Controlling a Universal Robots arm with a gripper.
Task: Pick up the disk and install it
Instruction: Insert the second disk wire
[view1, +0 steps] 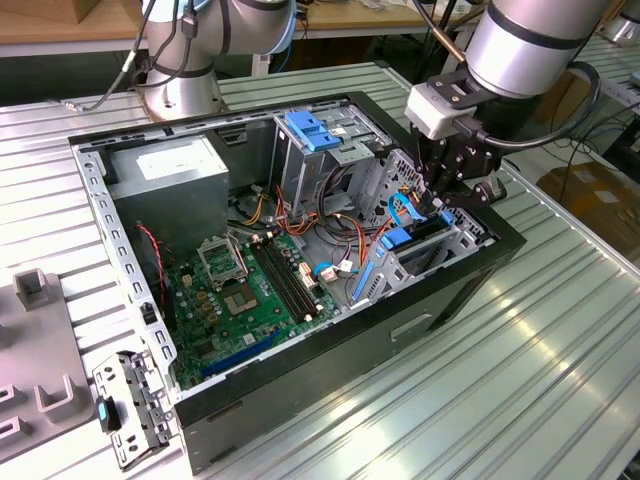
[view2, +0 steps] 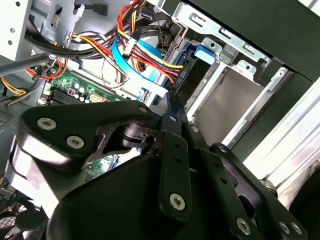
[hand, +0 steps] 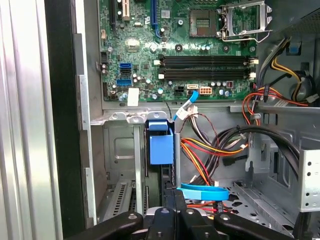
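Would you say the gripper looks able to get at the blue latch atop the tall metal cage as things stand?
Probably yes: the blue latch sits exposed atop the cage in the open case, nothing over it, and the gripper hangs close by at the drive bay.

In the exterior view the gripper (view1: 452, 192) reaches down into the drive slot of the computer case (view1: 480, 262), and its tips are hidden behind the metal wall there. The disk (view1: 425, 232) stands on edge in that slot, so just its dark top edge and blue rails can be seen. The jaws are nearly shut, but whether they are pinching it cannot be told. In the second wrist view the black gripper body hides most of the green board (view2: 75, 91). The robot arm (view1: 530, 40) is cut off by the picture's top edge.
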